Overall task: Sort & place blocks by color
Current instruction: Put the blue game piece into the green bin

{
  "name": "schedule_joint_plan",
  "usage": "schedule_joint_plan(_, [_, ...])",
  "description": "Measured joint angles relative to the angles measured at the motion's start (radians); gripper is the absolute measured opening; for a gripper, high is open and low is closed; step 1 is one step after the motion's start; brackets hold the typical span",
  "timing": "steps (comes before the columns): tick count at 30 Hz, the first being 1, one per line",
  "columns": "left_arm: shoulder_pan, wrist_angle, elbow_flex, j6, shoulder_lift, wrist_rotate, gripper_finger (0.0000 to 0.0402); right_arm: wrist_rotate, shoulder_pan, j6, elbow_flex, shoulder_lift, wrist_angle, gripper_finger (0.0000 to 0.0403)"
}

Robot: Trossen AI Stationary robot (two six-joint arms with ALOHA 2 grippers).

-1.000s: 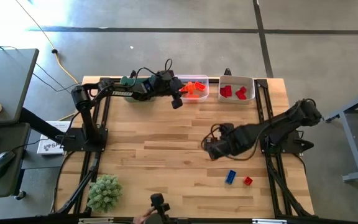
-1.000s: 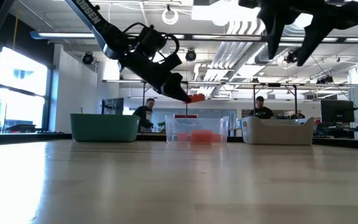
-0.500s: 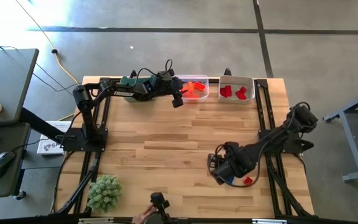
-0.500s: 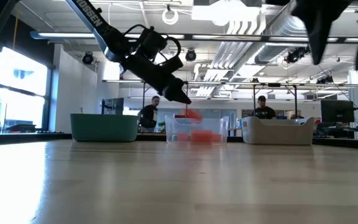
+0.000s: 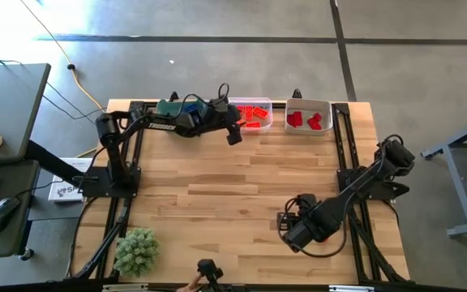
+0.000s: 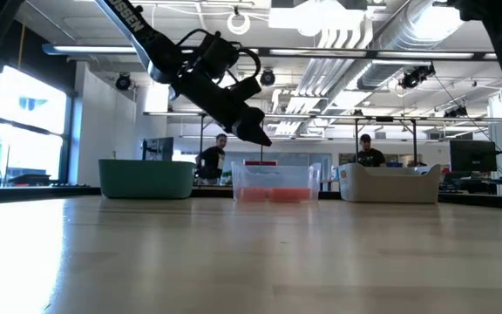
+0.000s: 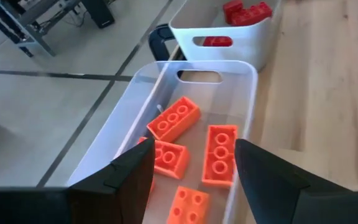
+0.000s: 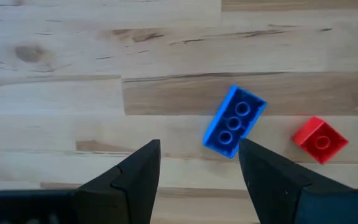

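Fingers (image 8: pixel 197 180) apart over blue block (image 8: pixel 234 121) | red block (image 8: pixel 319 139) beside | plant (image 5: pixel 136 250) far

Bright, even daylight; soft shadows

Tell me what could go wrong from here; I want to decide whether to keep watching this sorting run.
1. The right end effector, open above the table, has the blue block lying at a slant ahead of it; a descent without turning might pinch it across corners.
2. The small red block lies close beside the blue one and could get nudged.
3. The left end effector hangs open over the clear bin of orange blocks; pulling back low might clip its rim.
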State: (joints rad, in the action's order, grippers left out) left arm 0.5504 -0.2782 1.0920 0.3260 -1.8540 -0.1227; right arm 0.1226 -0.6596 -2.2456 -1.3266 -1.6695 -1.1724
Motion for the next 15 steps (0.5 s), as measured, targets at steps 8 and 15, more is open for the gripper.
schedule_joint_plan(8, [-0.083,0.047,0.0,0.03,0.059,-0.093,0.0209,-0.024,-0.033,0.027,0.0,0.0,-0.043,0.0206])
schedule_joint_plan(15, [-0.146,0.072,0.001,0.015,0.126,-0.135,0.0209,-0.03,-0.087,0.007,0.0,0.0,-0.045,0.0206])
